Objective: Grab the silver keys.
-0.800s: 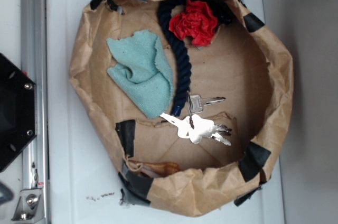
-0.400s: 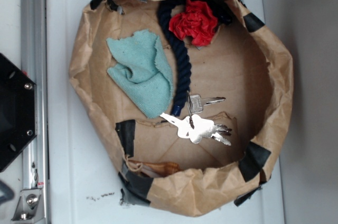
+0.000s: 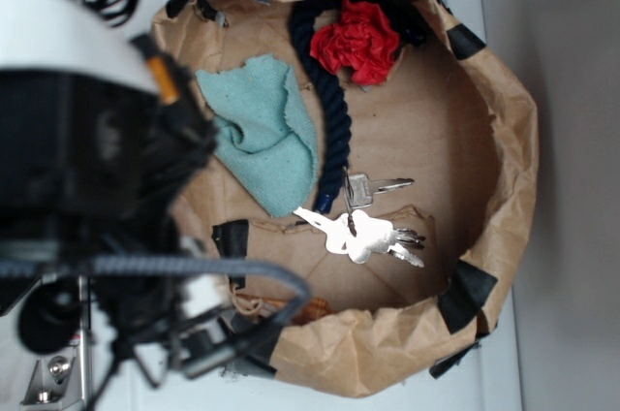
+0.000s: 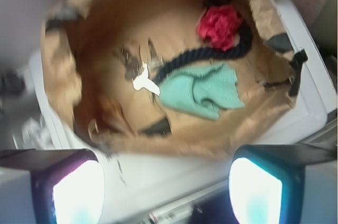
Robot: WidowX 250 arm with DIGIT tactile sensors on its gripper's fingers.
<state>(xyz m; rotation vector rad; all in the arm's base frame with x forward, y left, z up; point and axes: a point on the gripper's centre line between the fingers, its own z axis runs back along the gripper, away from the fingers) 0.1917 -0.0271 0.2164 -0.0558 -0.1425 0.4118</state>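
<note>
The robot arm (image 3: 97,188) fills the left side of the exterior view, a dark, blurred mass with a white upper housing, overlapping the left rim of the brown paper basin (image 3: 504,140). The hand (image 4: 166,187) is released: in the wrist view its two fingers (image 4: 71,189) stand well apart at the bottom edge, with nothing between them, above the white desk (image 4: 174,171) just outside the basin's rim. The hand is tilted to look into the basin from beyond its wall (the wrist picture is blurred).

The silver keys (image 3: 363,232) lie on the basin floor, towards its lower middle in the exterior view, well apart from the hand. Their tip touches the lower corner of the teal cloth (image 3: 262,135). A dark blue rope (image 3: 334,130) runs beside the cloth down to the keys. A crumpled red cloth (image 3: 358,40) sits at the rope's upper end.
</note>
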